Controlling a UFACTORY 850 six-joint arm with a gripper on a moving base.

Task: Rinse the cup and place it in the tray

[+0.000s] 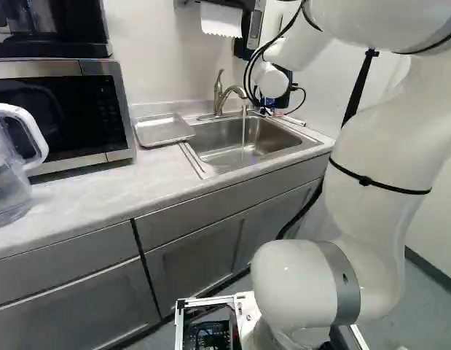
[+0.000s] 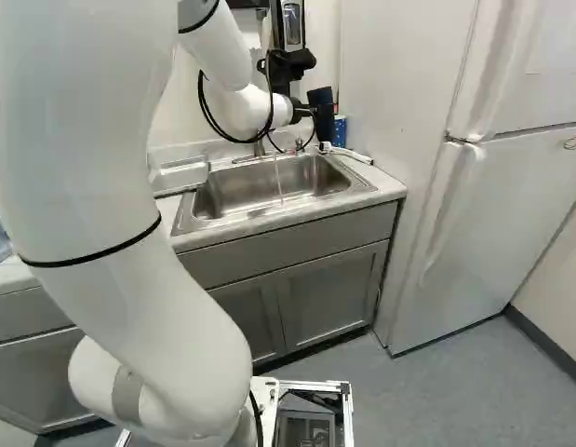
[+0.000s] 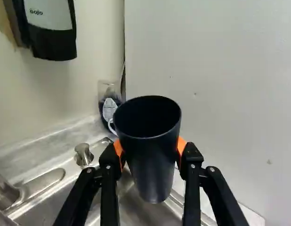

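My pincer (image 2: pixel 315 111) clenched on black cup (image 3: pixel 152 141), orange pads (image 3: pixel 119 149) pressing its two sides. I hold cup roughly upright, mouth up, near sink's far right corner in right base view. Water stream (image 1: pixel 244 131) runs from tap (image 1: pixel 225 93) into sink (image 1: pixel 210 141); cup is apart from stream. Metal tray (image 1: pixel 163 130) lies on countertop (image 1: pixel 101 182), just beside sink, between it and microwave (image 1: pixel 57 109). Clear pitcher (image 1: pixel 12 164) at left edge of left base view. Wrist view: bottle (image 3: pixel 107 104) beyond cup, near wall.
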